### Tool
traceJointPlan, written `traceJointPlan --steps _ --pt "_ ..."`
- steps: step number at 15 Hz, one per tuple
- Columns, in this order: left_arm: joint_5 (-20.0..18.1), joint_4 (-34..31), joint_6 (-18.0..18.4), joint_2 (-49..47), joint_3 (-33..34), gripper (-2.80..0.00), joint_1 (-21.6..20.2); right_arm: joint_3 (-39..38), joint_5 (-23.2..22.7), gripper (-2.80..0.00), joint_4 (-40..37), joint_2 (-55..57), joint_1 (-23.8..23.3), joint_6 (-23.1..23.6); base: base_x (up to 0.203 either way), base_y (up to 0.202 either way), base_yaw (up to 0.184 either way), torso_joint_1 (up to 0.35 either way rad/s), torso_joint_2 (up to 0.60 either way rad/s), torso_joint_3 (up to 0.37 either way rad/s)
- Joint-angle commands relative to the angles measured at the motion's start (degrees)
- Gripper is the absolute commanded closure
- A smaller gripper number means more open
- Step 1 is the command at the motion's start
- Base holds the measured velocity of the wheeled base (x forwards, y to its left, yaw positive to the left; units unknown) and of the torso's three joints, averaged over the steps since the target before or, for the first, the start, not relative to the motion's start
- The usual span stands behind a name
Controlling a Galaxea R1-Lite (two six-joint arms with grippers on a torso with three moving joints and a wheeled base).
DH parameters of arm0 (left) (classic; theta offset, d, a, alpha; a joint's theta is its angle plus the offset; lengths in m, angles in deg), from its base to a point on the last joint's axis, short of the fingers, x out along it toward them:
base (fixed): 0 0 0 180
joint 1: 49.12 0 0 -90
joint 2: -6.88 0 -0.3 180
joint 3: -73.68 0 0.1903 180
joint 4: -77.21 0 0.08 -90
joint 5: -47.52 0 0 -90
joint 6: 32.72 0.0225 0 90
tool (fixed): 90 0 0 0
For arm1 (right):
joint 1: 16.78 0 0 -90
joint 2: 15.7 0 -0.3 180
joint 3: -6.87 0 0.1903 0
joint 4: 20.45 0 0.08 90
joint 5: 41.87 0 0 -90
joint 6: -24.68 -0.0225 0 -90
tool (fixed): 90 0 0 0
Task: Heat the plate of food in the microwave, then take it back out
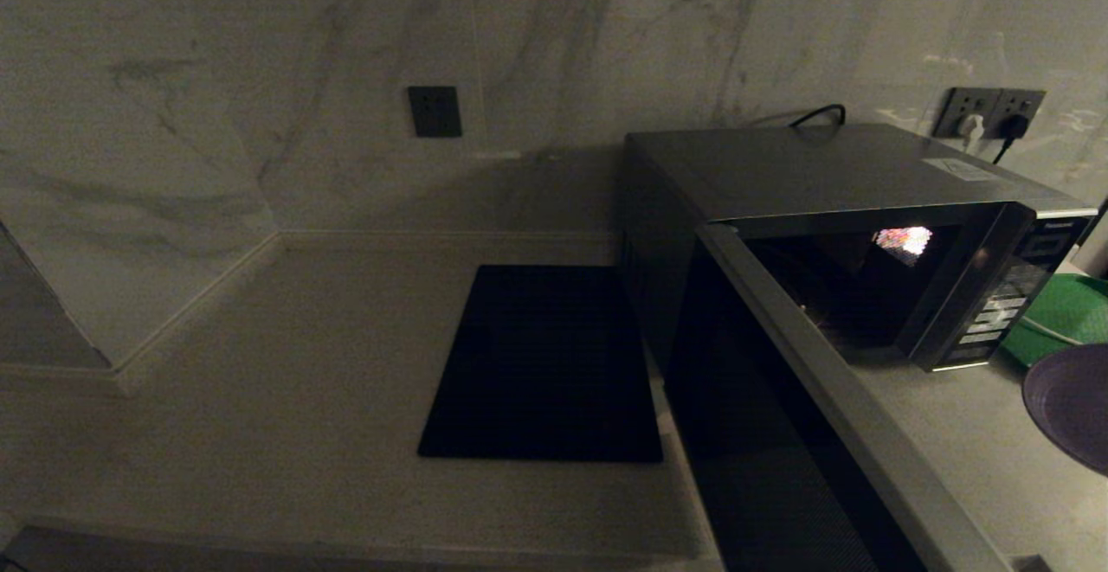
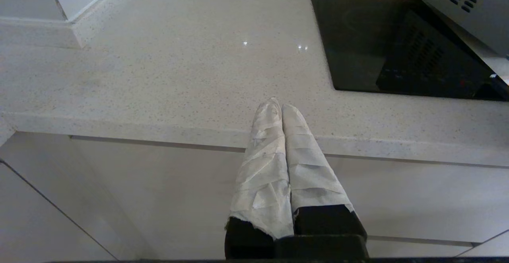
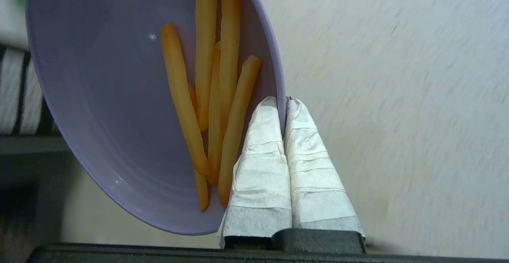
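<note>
The right gripper (image 3: pixel 284 100) has its two tape-wrapped fingers (image 3: pixel 260 163) pinched together on the rim of the plate of food (image 3: pixel 119 108), one finger inside the rim and the other outside it; the pale lilac plate is carried clear of the desk (image 3: pixel 397 96), and in the right wrist view several thin orange-yellow fries (image 3: pixel 210 96) lie in a loose bundle in the plate, close to the inner finger; in the head view only an edge of the plate shows at the far right border, in front of the microwave (image 1: pixel 822 174) and over the desk, with the arm itself out of sight.

The left gripper (image 2: pixel 281 106) has its wrapped fingers (image 2: pixel 262 163) shut against each other with nothing between them; it hangs by the front edge of the desk, above the pale cabinet fronts (image 2: pixel 159 199), idle and well apart from the plate.

The microwave stands on the right part of the desk, its dark glass door (image 1: pixel 762 433) swung wide open toward the camera, so the cavity (image 1: pixel 848 295) is exposed and dim, with one small bright reflection in it; the black button panel (image 1: pixel 995 304) sits at the right end of its front; a flat black square mat (image 1: pixel 545 364) lies on the desk just beside the microwave's left side; a green tray (image 1: pixel 1065 317) peeks out to the right of the microwave; a black cable runs from behind the microwave toward the wall sockets (image 1: pixel 991 113) on the marble wall (image 1: pixel 260 79).
</note>
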Motion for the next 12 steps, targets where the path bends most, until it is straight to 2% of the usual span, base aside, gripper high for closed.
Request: traceJointPlan --steps 1,7,12 --pt "0.0 0.0 0.0 0.0 0.0 0.00 0.0 -0.8 0.1 0.00 3.3 5.3 -4.0 0.9 0.000 0.000 0.000 0.000 0.00 0.000" --pt "0.0 0.0 0.0 0.0 0.0 0.00 0.0 0.2 0.1 0.00 13.9 19.5 -9.7 6.3 0.000 0.000 0.000 0.000 0.00 0.000" --pt "0.0 0.0 0.0 0.0 0.0 0.00 0.0 4.5 0.0 0.00 15.0 27.6 -12.8 6.4 0.000 0.000 0.000 0.000 0.00 0.000"
